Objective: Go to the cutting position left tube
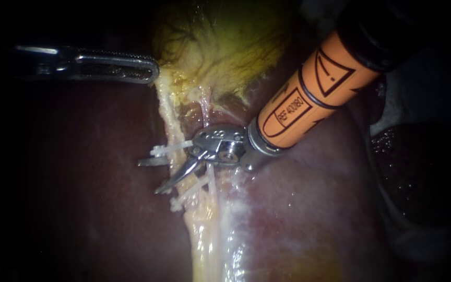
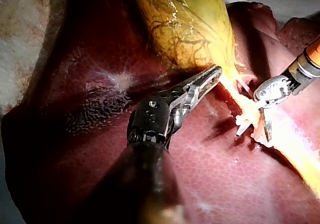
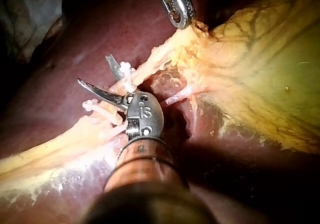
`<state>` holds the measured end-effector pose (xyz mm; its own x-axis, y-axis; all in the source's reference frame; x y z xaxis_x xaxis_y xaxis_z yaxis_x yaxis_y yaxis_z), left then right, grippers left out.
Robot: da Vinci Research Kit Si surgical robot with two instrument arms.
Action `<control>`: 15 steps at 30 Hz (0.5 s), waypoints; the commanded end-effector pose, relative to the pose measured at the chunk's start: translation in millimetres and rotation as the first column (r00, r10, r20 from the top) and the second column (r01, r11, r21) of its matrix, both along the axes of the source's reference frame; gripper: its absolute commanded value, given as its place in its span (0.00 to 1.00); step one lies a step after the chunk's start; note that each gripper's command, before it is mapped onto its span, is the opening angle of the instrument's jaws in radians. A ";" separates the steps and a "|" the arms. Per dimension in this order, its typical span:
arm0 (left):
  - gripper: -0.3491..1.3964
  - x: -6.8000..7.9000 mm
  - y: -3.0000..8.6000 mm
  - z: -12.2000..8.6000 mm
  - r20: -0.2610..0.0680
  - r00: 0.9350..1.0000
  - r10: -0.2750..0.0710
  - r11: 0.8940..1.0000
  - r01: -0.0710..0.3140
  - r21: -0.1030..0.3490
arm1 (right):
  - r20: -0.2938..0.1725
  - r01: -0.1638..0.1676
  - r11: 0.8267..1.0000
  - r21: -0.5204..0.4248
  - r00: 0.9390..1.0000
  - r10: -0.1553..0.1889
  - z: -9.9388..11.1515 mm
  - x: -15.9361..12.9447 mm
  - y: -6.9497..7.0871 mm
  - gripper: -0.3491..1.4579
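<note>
Endoscope view: the right instrument [image 1: 150, 176] comes in from the upper right with its curved blades spread, and the left tube [image 1: 167, 119] runs between them. One blade is out past the tube and the other lies on the near side, with no bite taken. The gap they straddle sits between the upper white clip [image 1: 172, 149] and the lower clips [image 1: 191, 189]. The right wrist view agrees: blades apart, pale strand crossing between them.

Up top, the left instrument [image 1: 152, 70] looks clamped on the edge of the gallbladder [image 1: 220, 47] at its neck, holding the strand stretched over the liver [image 1: 79, 183].

This tube looks soft, thin, wet and slippery. It is likely to roll or slide off a blade and would tear if dragged. My call is not to grip it at all. Take it deep in the blades' throat, square across the bare stretch, clear of every clip.
</note>
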<state>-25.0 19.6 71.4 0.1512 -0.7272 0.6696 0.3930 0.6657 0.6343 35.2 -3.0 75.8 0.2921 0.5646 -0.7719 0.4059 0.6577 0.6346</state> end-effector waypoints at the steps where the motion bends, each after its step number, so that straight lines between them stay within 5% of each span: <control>1: 0.00 0.0 0.0 -0.1 0.000 1.000 0.000 1.000 0.000 0.000 | -0.004 -0.003 1.000 0.006 1.000 0.003 -0.5 0.0 0.0 0.75; 15: 0.00 0.0 0.0 -0.1 0.000 1.000 0.000 1.000 0.000 0.001 | -0.023 -0.026 0.998 0.060 0.999 0.027 -7.6 0.3 3.0 0.76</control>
<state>-24.9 19.7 71.3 0.1509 -0.7276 0.6692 0.3930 0.6653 0.6348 35.5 0.1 68.0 0.2556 0.6188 -0.7428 0.4047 0.6293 0.6635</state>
